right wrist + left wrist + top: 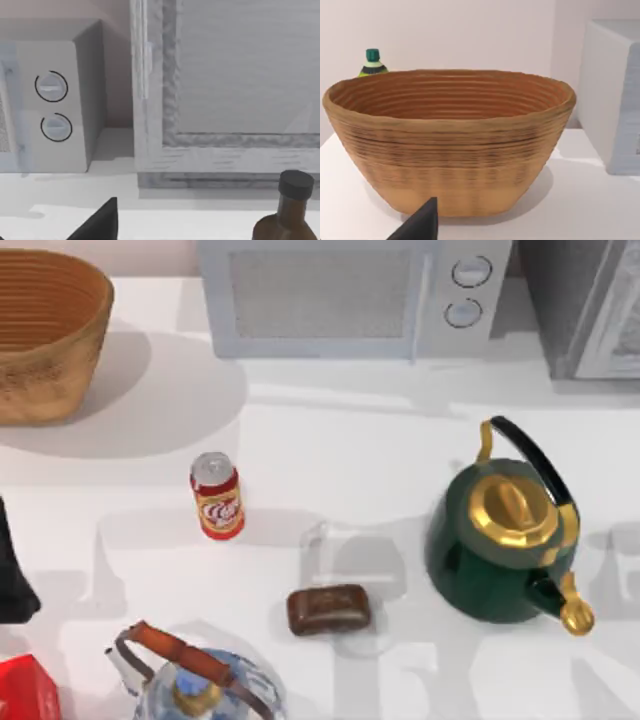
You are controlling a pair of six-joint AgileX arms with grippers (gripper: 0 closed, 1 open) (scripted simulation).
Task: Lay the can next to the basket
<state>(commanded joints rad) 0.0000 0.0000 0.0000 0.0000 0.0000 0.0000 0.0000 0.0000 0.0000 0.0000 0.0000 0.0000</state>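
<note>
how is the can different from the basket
The can is small, red and gold with a silver top; the basket is far bigger, tan woven wicker. The can is closed on top, while the basket is open, showing a ribbed orange-brown inside. The can stands near the table's middle; the basket sits at the far left corner, well apart from it. Both stand upright on the white table.

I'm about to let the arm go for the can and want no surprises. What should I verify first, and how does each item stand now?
1. can upright, standing free: ok.
2. Bare table beside the basket for laying it: ok.
3. Brown block and green kettle apart from the can: ok.
4. Left gripper faces the basket; open or shut: cannot tell.
5. Right gripper faces the big grey box: cannot tell.
</note>
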